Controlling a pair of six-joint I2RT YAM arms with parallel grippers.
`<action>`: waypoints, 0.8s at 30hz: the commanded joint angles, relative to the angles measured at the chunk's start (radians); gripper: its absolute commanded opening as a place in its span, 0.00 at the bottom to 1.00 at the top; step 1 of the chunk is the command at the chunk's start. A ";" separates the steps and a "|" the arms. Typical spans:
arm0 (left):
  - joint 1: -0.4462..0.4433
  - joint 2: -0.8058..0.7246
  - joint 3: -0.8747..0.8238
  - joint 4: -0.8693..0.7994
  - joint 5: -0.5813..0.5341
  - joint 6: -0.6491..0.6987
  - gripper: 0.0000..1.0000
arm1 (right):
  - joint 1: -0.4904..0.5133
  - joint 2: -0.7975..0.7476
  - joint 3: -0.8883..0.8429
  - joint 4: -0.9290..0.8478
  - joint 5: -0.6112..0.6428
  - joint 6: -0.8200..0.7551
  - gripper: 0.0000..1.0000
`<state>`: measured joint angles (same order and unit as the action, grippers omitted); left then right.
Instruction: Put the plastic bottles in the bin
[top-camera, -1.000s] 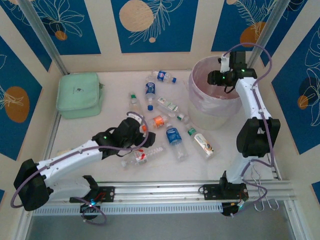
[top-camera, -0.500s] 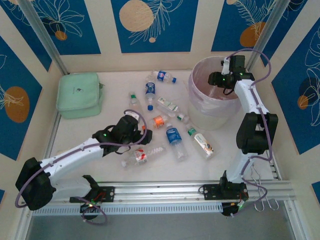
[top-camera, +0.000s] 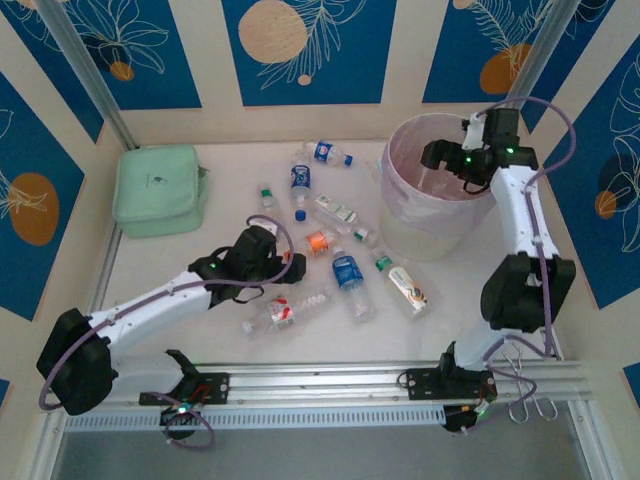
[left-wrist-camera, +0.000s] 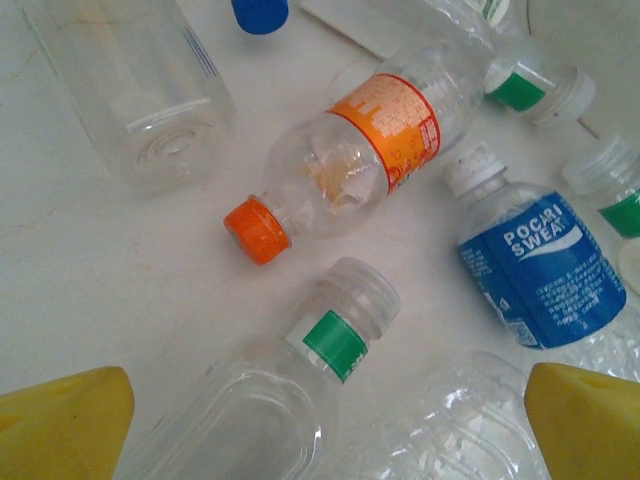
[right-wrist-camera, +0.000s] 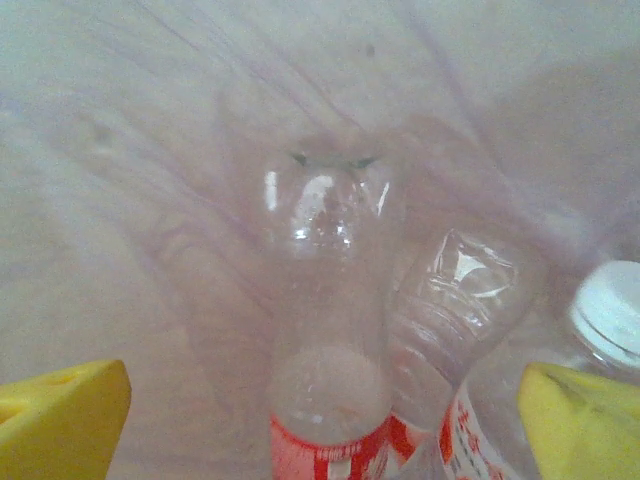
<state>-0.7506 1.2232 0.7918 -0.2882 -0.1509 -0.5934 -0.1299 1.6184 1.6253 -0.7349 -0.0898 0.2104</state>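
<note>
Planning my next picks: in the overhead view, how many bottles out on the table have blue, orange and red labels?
blue-label bottles: 3
orange-label bottle: 1
red-label bottle: 1
Total: 5

Lab robot booth: aluminium rail (top-camera: 330, 378), patterned panels (top-camera: 300, 50)

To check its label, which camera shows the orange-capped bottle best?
Left wrist: the orange-capped bottle lies close, cap and label clear. Top external shows it as a small orange spot. Right wrist looks into the bin.
</note>
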 joint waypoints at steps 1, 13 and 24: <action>0.013 0.011 0.002 0.019 -0.016 -0.056 1.00 | -0.010 -0.134 -0.017 0.029 -0.107 0.019 0.99; 0.140 0.018 -0.049 0.200 0.035 -0.126 1.00 | 0.011 -0.471 -0.186 0.306 -0.235 0.385 0.99; 0.211 0.299 0.105 0.273 0.084 -0.197 1.00 | 0.310 -0.715 -0.437 0.359 -0.231 0.140 0.99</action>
<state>-0.5575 1.4906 0.8425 -0.0589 -0.0895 -0.7696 0.1200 0.9661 1.2221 -0.4042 -0.3378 0.4786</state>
